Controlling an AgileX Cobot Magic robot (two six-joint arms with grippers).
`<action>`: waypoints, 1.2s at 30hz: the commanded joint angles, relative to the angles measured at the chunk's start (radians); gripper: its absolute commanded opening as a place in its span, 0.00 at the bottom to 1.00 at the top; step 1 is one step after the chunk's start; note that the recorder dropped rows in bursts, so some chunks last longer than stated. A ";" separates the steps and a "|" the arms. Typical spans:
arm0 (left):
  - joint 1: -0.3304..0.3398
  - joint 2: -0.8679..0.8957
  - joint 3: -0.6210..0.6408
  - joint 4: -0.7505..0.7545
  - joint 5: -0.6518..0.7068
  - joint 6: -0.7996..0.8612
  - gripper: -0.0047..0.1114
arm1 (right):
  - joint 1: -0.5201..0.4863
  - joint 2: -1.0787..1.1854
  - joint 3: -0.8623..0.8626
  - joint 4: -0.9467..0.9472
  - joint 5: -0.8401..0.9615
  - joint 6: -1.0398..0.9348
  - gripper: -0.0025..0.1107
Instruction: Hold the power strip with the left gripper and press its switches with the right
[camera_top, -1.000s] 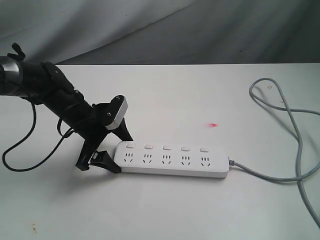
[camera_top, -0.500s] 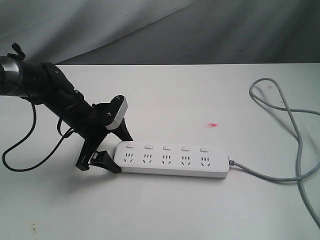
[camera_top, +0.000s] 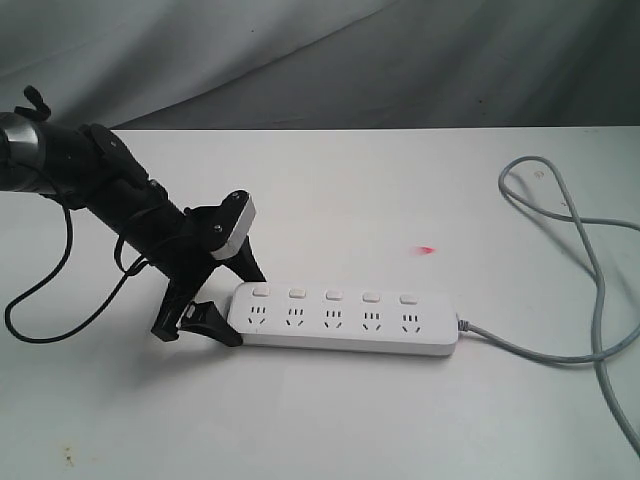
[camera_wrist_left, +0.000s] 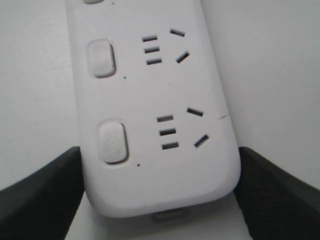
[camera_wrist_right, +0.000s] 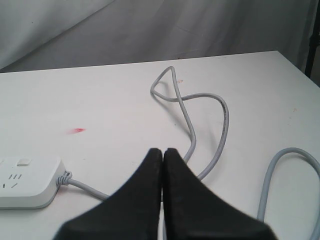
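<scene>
Power strip (camera_top: 345, 325), long flat white plastic bar, lies on white table (camera_top: 350, 190) in exterior view. My black left gripper (camera_top: 238, 305) clamps its rounded end. Grey cord (camera_top: 590, 260) loops far right; bare table all round.

Left wrist view: my fingers (camera_wrist_left: 45, 195) pinch both long sides, beside small white switches (camera_wrist_left: 112, 141). Best held firm and low.

Right wrist view: my black right gripper (camera_wrist_right: 163, 155), jaws pressed together, hangs over cord, well off strip. I'd come straight down onto buttons, avoiding cord.
</scene>
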 joint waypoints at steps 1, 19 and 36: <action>0.000 0.002 -0.005 -0.037 0.001 0.003 0.24 | 0.001 -0.006 0.004 0.003 -0.007 0.002 0.02; 0.000 0.002 -0.005 -0.037 0.001 0.003 0.24 | 0.001 -0.006 0.004 0.003 -0.007 0.002 0.02; 0.000 0.002 -0.005 -0.037 0.001 0.003 0.24 | 0.001 -0.006 0.004 -0.056 -0.581 0.002 0.02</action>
